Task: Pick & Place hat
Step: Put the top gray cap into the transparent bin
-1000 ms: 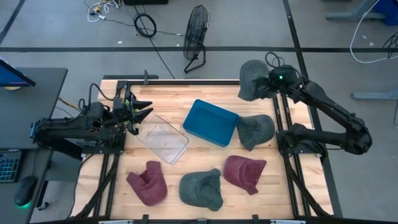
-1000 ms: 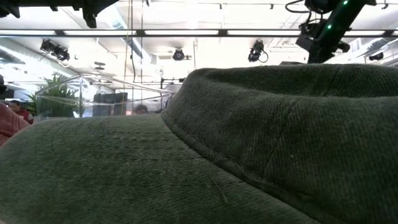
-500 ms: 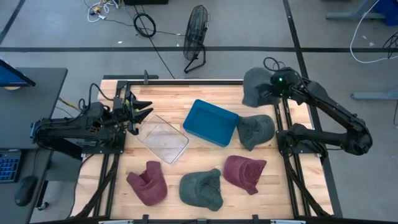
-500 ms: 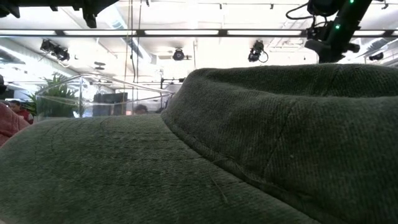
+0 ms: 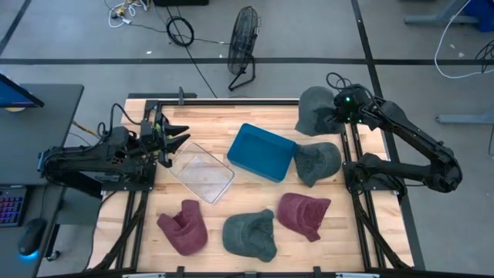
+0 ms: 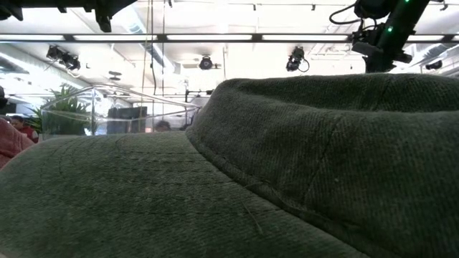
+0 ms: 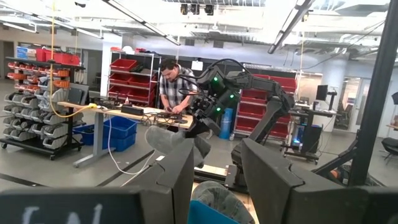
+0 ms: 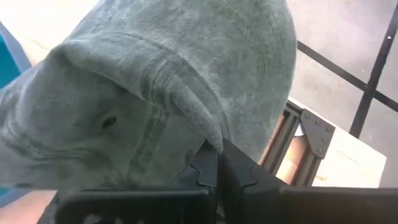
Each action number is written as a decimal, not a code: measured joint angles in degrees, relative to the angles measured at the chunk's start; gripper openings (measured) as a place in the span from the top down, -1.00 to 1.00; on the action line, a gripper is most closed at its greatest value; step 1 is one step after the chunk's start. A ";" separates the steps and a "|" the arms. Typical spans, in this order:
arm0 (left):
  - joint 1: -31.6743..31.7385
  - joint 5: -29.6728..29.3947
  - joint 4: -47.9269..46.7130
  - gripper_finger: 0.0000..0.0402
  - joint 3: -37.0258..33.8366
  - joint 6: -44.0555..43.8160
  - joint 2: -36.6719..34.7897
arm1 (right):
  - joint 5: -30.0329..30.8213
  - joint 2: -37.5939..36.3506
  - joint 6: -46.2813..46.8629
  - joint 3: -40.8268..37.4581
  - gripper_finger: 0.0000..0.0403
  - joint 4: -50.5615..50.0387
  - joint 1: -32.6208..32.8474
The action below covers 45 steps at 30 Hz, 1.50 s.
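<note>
Right gripper [image 5: 333,116] raised over the tabletop's far right corner, fingers pressed together on a grey-green cap [image 5: 312,110], brim pinched between them and cap hanging clear of the wood. Left gripper [image 5: 174,136] parked at the left edge beside the clear bin [image 5: 202,171], fingers spread, empty.

floor fan [image 5: 243,46], person [image 7: 173,88], red bins [image 7: 127,65]

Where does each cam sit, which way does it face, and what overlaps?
High: overhead, straight down on table; both arms.
Low: table height, blocked by a green hat; arm parts overhead.
Left wrist: past left gripper across to right arm.
Right wrist: right gripper shut on grey hat.
Shared: high and left wrist both show that grey hat held up.
</note>
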 joint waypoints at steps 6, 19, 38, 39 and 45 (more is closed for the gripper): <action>0.00 0.00 0.00 0.31 0.00 0.00 0.00 | 0.02 -0.03 -0.42 0.00 0.99 0.37 0.00; 0.00 0.00 0.00 0.31 0.00 -0.05 0.00 | 0.09 -0.76 -1.51 9.63 0.99 -1.99 0.02; 0.00 0.00 0.02 0.31 0.00 -1.49 0.00 | 6.06 4.41 -1.37 -3.88 1.00 6.76 -0.46; 0.00 0.00 0.00 0.31 0.00 -1.50 0.00 | 6.03 4.99 -1.66 -4.50 1.00 7.66 -0.44; 0.00 0.00 0.00 0.31 0.00 -1.64 0.13 | 6.08 6.75 -3.11 -5.01 1.00 8.22 -0.46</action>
